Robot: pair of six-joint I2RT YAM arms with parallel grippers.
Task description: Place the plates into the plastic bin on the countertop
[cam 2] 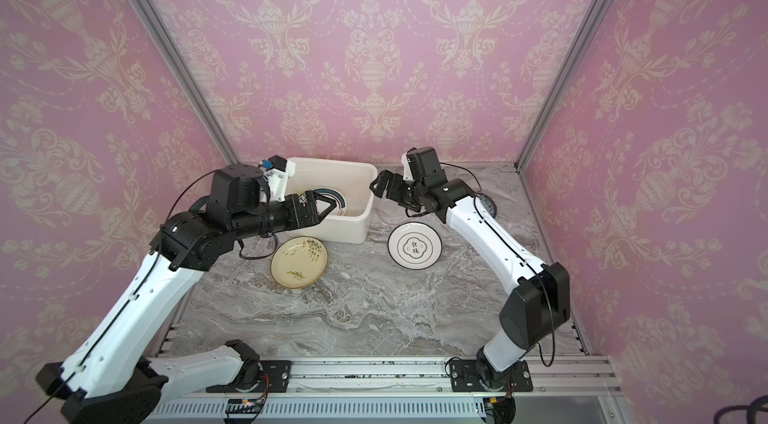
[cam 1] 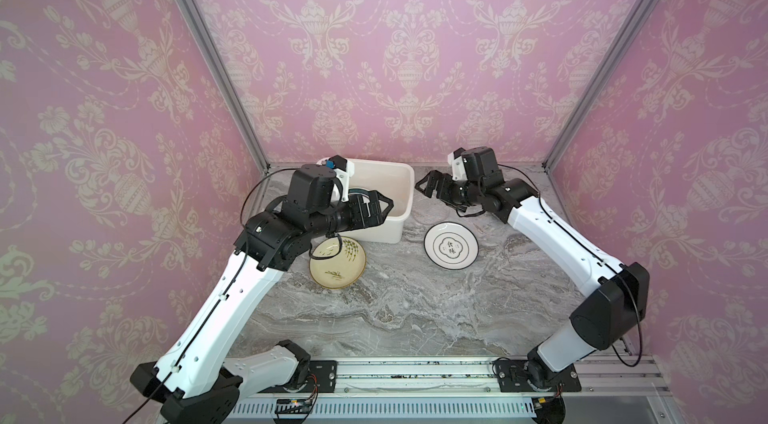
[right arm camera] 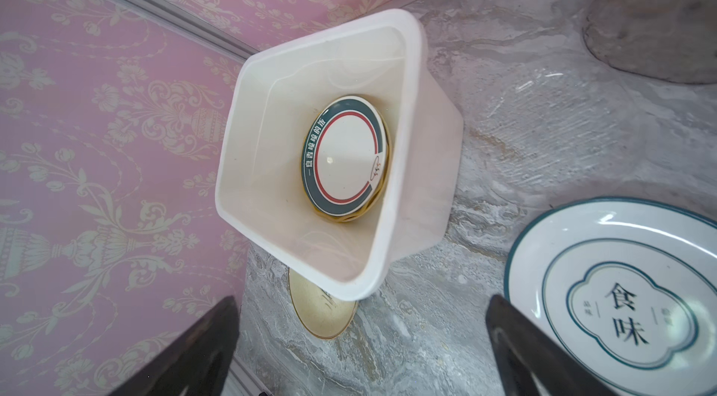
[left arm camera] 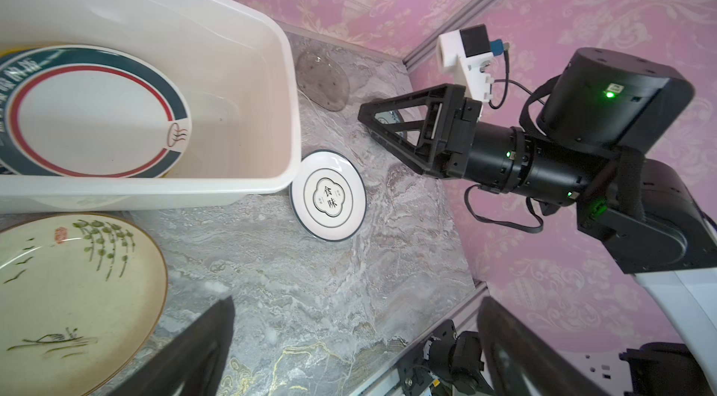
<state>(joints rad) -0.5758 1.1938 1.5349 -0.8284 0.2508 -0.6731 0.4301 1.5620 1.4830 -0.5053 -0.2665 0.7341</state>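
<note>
While both tools gape empty, left tool (cam 1: 388, 208) over its near rim, right tool (cam 1: 420, 188) just beside at 3 o'clock, the deep white rectangular plastic bin (cam 1: 386, 230) stands at the grey marble counter's (cam 1: 395, 309) 11 o'clock, long axis 9-to-3, mouth up, holding a flat teal-rimmed white plate (right arm camera: 345, 159).

"食味" on the white dark-rimmed plate (right arm camera: 620, 297); Chinese rim lettering, hardly legible, on the teal-banded plate (right arm camera: 345, 159)

Pink wallpaper with a cream urn-and-flower pattern (cam 1: 415, 118) covers three walls, joined by slanting aluminium corner posts (cam 1: 210, 52). A white slotted cable duct (cam 1: 395, 408) runs along the front.
</note>
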